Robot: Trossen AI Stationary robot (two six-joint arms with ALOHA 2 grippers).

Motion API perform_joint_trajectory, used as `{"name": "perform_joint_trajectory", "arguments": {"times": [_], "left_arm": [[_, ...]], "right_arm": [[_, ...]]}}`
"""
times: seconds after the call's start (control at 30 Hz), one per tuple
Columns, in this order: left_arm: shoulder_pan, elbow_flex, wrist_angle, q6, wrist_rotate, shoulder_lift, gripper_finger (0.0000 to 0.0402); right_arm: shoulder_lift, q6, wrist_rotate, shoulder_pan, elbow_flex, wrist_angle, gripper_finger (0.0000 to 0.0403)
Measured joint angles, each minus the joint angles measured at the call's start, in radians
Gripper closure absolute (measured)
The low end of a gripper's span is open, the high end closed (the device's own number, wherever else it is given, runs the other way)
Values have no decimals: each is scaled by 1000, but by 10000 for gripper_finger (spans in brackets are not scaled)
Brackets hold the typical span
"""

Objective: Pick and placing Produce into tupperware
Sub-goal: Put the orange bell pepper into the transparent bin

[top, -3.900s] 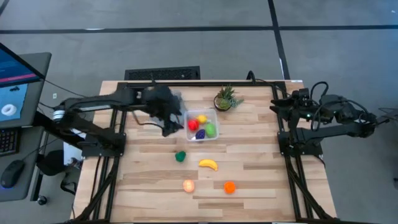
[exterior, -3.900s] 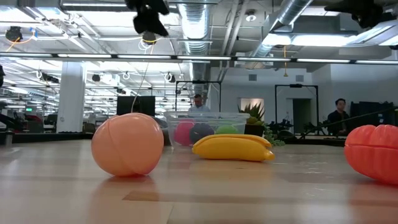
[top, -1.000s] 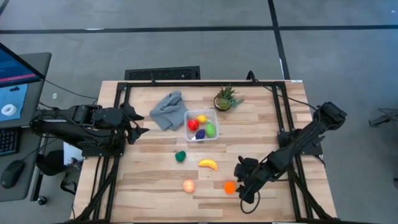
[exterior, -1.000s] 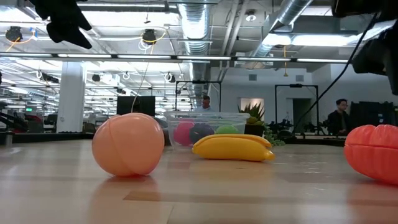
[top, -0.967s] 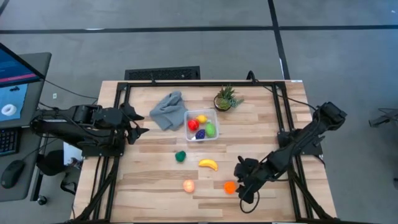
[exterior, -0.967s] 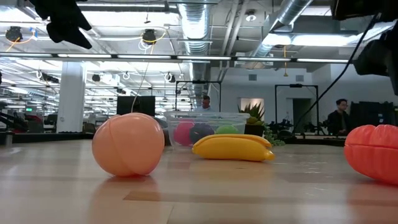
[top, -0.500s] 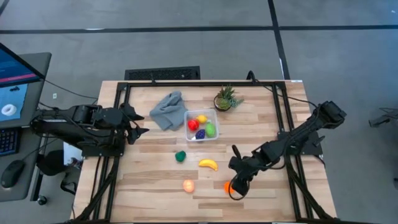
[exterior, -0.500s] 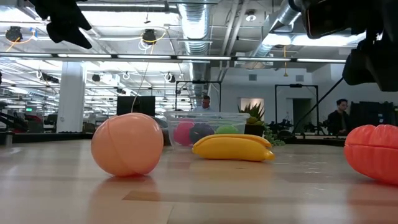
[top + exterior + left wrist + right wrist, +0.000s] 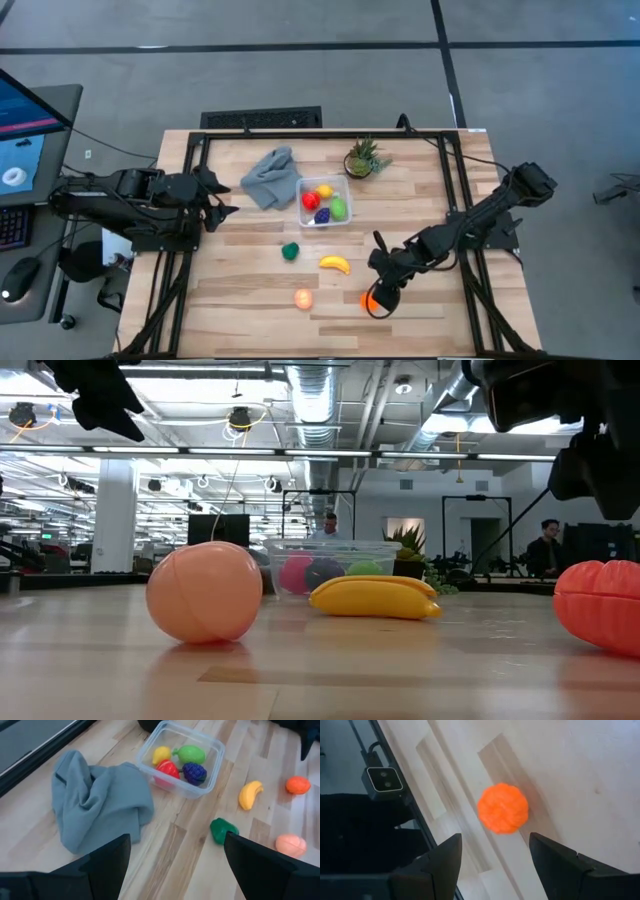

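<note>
The clear tupperware (image 9: 324,201) stands at the table's middle back, holding red, yellow, light green and purple pieces (image 9: 178,762). On the bare wood lie a dark green piece (image 9: 290,251), a banana (image 9: 335,264), a peach piece (image 9: 303,298) and an orange piece (image 9: 367,299). My right gripper (image 9: 381,300) is open, hanging just above the orange piece (image 9: 503,808), with its fingers on either side of it and not touching it. My left gripper (image 9: 226,201) is open and empty at the table's left, beside the cloth.
A grey cloth (image 9: 268,177) lies crumpled left of the tupperware. A spiky potted plant (image 9: 363,158) stands behind it. The low camera (image 9: 385,779) sits at the table's near edge close to the orange piece. Black frame rails (image 9: 463,230) run along both table sides.
My right gripper has come a long way, from the table's right side down to right over the orange piece, and has stayed open. No produce has moved.
</note>
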Motion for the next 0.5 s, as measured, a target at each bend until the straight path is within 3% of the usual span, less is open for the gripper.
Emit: {"name": "perform_joint_trajectory", "arguments": {"times": [0.27, 0.5], "left_arm": [[0, -4, -2, -11, 0, 0, 93], [0, -4, -5, -11, 4, 0, 93]], "right_arm": [[0, -41, 107, 3, 0, -7, 147], [1, -149, 298, 65, 26, 33, 147]]}}
